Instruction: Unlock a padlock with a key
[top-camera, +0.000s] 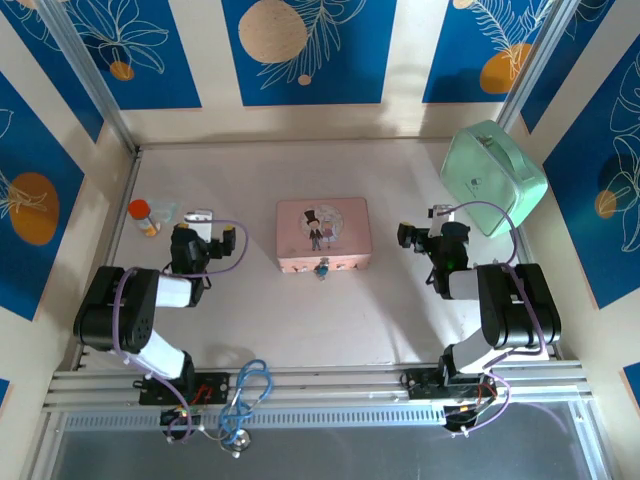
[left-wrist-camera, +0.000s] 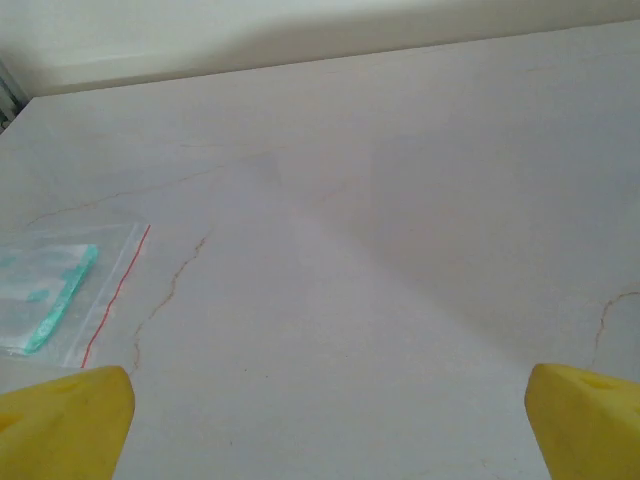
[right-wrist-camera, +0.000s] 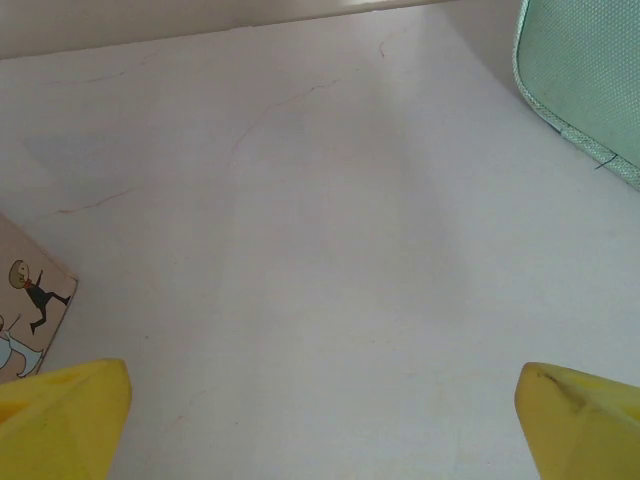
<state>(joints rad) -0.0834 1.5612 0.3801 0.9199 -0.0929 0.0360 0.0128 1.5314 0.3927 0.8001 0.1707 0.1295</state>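
**Workspace seen from above and from both wrists.** A pale table (top-camera: 400, 320) is enclosed by walls with blue leaf-patterned panels. A pink picture box (top-camera: 322, 234) lies flat at the centre of the table, its lid decorated with two cartoon figures. The padlock (top-camera: 322, 269), a tiny teal-blue body, is seen against the middle of the box's near side, touching it; its metal part is too small to be made out. No key can be told apart in these views.

The left gripper (left-wrist-camera: 320, 425) is held low over bare table near the left edge, well apart from the box. Its yellow fingers (left-wrist-camera: 65, 420) are spread wide, with nothing between them. A clear resealable bag (left-wrist-camera: 60, 285) with teal contents lies ahead of it and to the left. A small orange-capped vial (top-camera: 143, 215) is placed just beside the bag, nearer the left edge.

The right gripper (right-wrist-camera: 320, 425) is held between the box and the right edge. Its fingers (right-wrist-camera: 580, 420) are likewise spread wide and empty. A mint-green case (top-camera: 493, 177) is set toward the far right corner.
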